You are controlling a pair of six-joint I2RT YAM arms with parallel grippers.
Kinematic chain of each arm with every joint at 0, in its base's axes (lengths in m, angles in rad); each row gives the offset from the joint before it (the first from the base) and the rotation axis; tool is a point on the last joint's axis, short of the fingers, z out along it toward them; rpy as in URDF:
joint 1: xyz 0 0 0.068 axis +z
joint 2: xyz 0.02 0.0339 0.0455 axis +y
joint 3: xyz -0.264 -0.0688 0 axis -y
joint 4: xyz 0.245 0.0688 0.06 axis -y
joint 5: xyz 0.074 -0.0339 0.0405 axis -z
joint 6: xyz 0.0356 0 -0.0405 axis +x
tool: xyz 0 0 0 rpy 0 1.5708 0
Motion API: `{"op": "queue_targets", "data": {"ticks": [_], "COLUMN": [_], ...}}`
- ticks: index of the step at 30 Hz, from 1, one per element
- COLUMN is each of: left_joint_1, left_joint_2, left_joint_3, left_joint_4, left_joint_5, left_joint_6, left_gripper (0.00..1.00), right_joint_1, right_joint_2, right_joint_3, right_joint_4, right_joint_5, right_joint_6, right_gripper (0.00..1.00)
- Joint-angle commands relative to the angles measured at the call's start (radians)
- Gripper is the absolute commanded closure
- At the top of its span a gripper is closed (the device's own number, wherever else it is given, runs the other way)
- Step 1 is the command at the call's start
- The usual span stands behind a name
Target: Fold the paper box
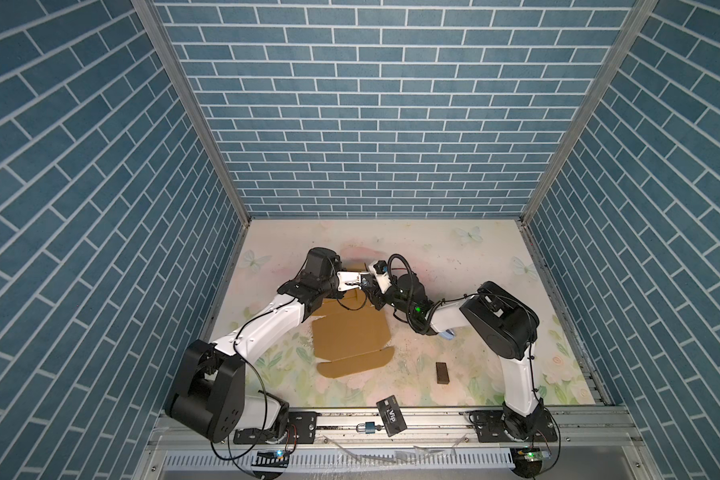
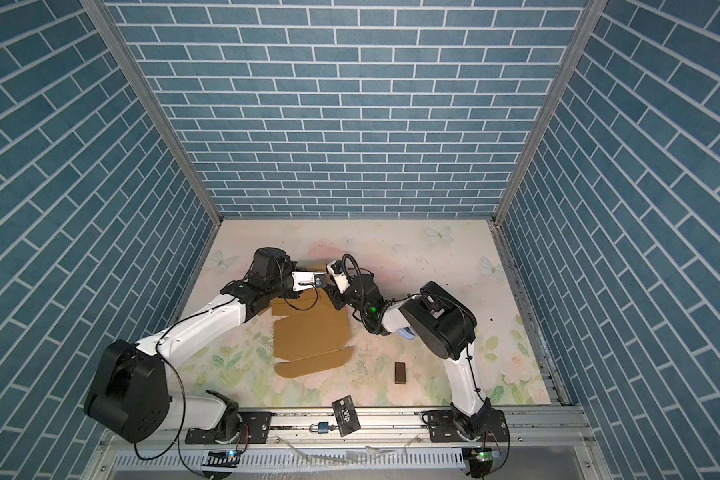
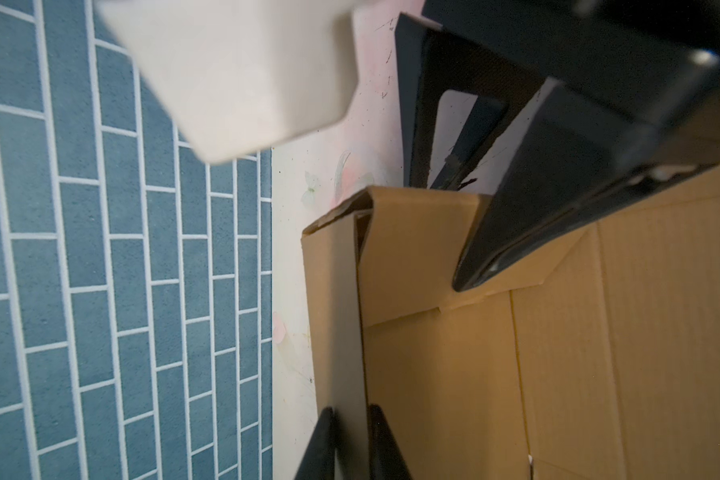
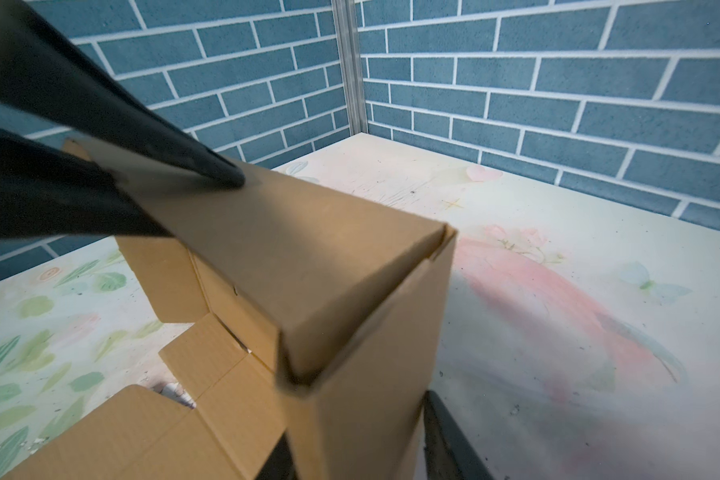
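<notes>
Blue brick-pattern walls (image 1: 371, 124) close in three sides of a pale tabletop (image 1: 474, 257) printed with flowers and butterflies, scuffed and flecked with dirt. A dark block (image 1: 443, 372) lies off to the right. A black card (image 1: 391, 415) and a padlock (image 1: 368, 427) rest by the metal rail (image 1: 433, 419) at the near edge. The box (image 1: 350, 336) sits about mid-tabletop. Its big panel and end flap lie flat toward the near edge, and its far walls are raised. Both tools meet over that far end. The left tool (image 3: 346, 419) is clamped on the top edge of an upright wall, one finger on each face. The right tool (image 4: 356, 424) straddles the neighbouring wall at the corner with its jaws apart. One finger is inside against the cardboard, and the other is outside with tabletop showing in the gap.
</notes>
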Motion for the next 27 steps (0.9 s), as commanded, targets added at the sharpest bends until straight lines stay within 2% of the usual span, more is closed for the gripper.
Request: {"op": "queue_targets", "data": {"ticks": [1,9,17,21,24,25,27], "left_joint_1": [-0.005,-0.014,-0.020,-0.020,-0.021,-0.022,-0.021], "left_joint_2": [0.028,0.039,0.046,0.037,0.023,0.017,0.005], "left_joint_3": [-0.002,-0.001,0.034,0.151,0.255,0.288,0.359], "left_joint_4": [-0.093,-0.089,-0.136,-0.359,-0.536,-0.589,-0.694], "left_joint_5": [0.040,0.041,0.043,0.122,0.185,0.208,0.258], "left_joint_6": [-0.022,-0.031,-0.085,-0.179,-0.291,-0.342,-0.439], "left_gripper": [0.84,0.84,0.84,0.80,0.74,0.71,0.67], "right_joint_1": [0.009,0.015,0.016,0.015,0.013,0.011,0.006], "right_joint_2": [0.046,0.095,0.086,0.069,0.048,0.041,0.023], "right_joint_3": [0.042,0.087,0.094,0.089,0.071,0.062,0.048], "right_joint_4": [0.046,0.033,0.005,-0.016,-0.006,-0.005,-0.007], "right_joint_5": [0.024,0.053,0.079,0.079,0.079,0.076,0.072], "right_joint_6": [-0.015,-0.003,-0.036,-0.035,-0.046,-0.054,-0.060], "right_gripper": [0.59,0.65,0.83,0.90,0.95,1.00,1.00]}}
